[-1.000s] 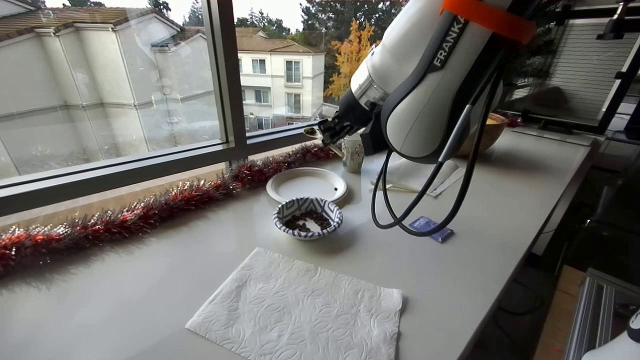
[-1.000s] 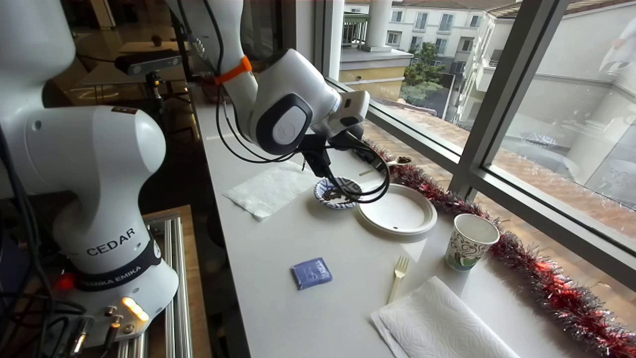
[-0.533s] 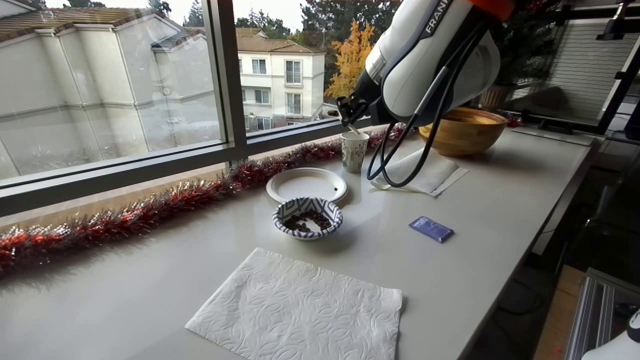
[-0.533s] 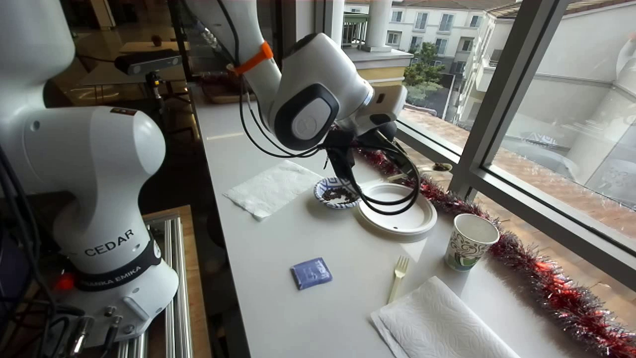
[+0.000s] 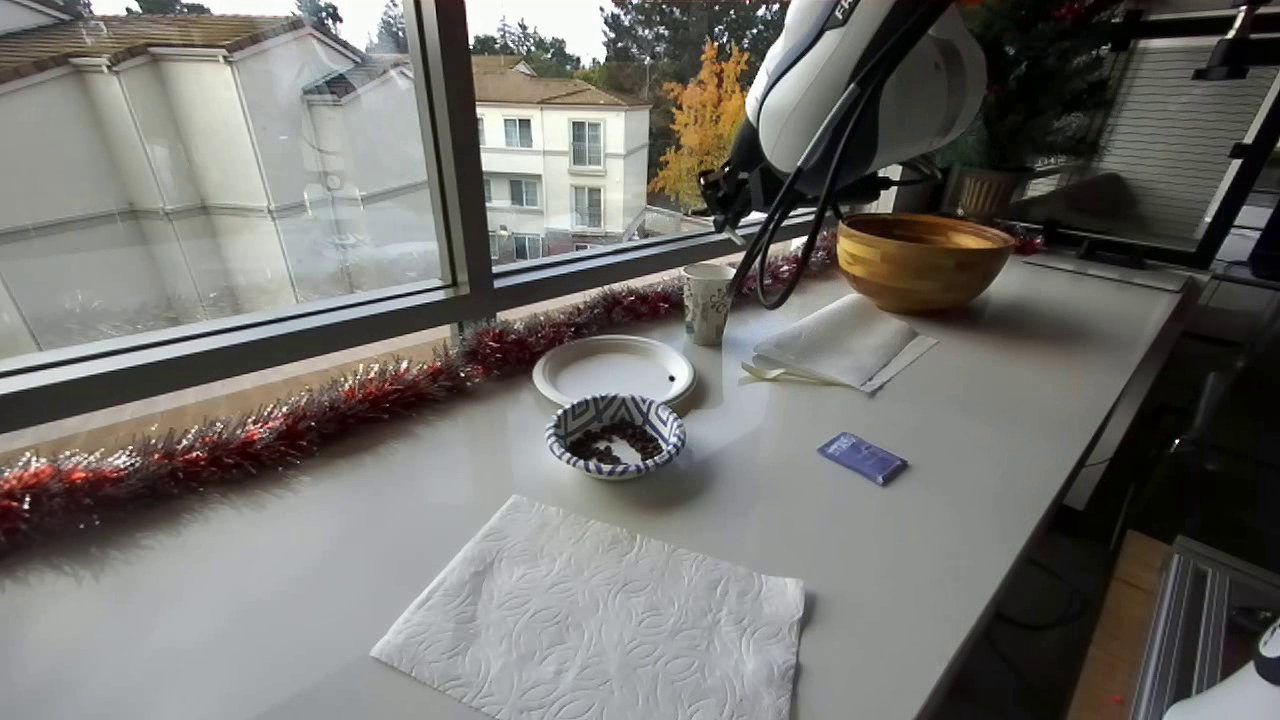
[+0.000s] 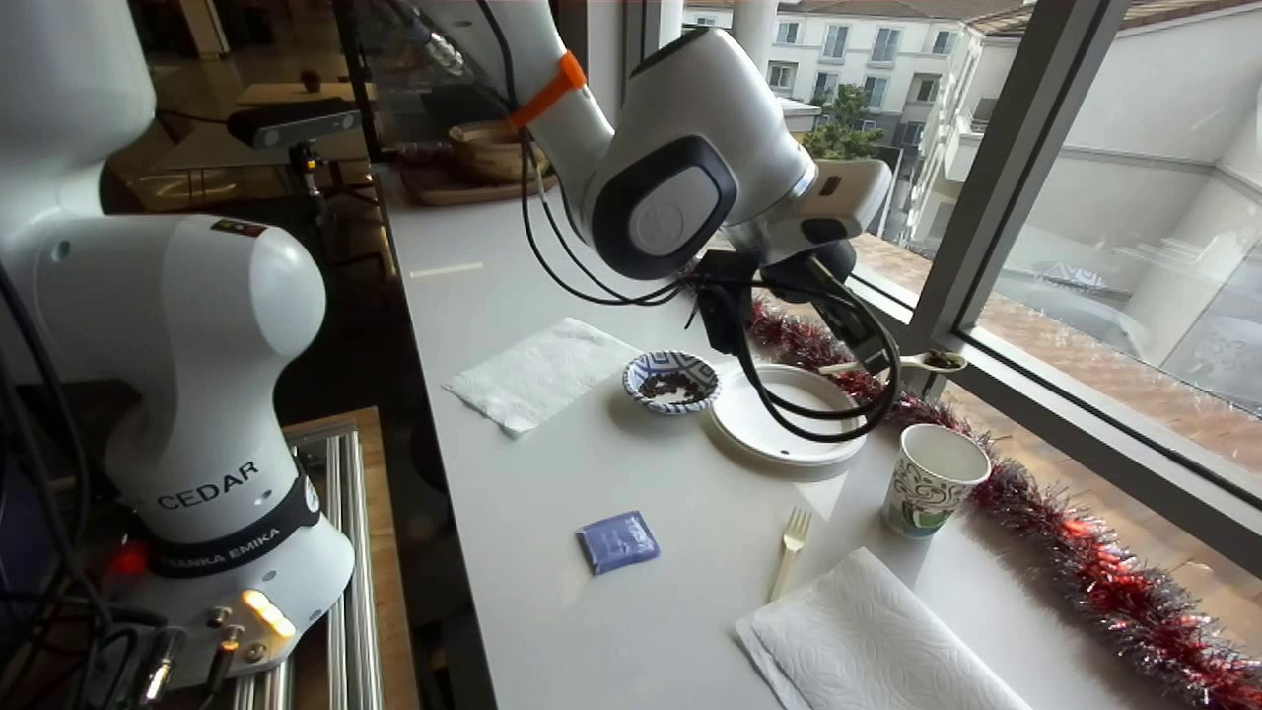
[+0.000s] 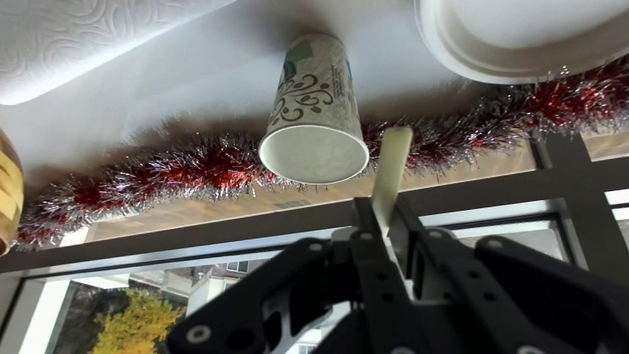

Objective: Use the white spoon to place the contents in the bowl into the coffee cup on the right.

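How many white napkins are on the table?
2: one napkin lies near the patterned bowl; the other napkin lies near the coffee cup, with a fork at its edge. More could be hidden underneath.

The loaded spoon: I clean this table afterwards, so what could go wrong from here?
The dark bits lie uncovered in the spoon, so a jolt or tilt might scatter them over the tinsel. The gripper pinches a narrow handle, so the spoon could twist when tipped for pouring. The cup stands upright with nothing holding it, so a bump from spoon or gripper might topple it.
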### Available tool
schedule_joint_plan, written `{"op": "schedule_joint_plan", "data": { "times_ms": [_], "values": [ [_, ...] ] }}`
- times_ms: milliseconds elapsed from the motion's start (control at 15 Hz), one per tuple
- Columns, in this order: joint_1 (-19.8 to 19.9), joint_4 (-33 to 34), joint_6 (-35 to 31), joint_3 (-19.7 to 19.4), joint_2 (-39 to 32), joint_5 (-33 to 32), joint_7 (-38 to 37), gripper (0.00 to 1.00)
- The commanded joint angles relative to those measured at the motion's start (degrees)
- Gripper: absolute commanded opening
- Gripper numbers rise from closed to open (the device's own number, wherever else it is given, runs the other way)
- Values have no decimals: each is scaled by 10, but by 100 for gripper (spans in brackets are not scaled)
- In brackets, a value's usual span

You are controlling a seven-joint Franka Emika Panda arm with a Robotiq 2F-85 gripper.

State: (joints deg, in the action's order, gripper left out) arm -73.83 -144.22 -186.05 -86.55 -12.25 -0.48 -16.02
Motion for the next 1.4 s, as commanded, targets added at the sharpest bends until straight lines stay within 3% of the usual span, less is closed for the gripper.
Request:
{"op": "schedule_joint_plan", "data": {
  "times_ms": [0, 533, 800, 933, 1200, 1333],
  "values": [
    [64, 26, 36, 48, -11, 5, -16, 3],
    [201, 45, 27, 188, -87, 16, -46, 3],
    [255, 72, 12, 239, -150, 15, -62, 3],
    [264, 86, 1, 248, -185, 13, -67, 3],
    [240, 105, -8, 224, -249, 11, -65, 3],
    [225, 107, -14, 217, -276, 59, -23, 3]
  ]
}}
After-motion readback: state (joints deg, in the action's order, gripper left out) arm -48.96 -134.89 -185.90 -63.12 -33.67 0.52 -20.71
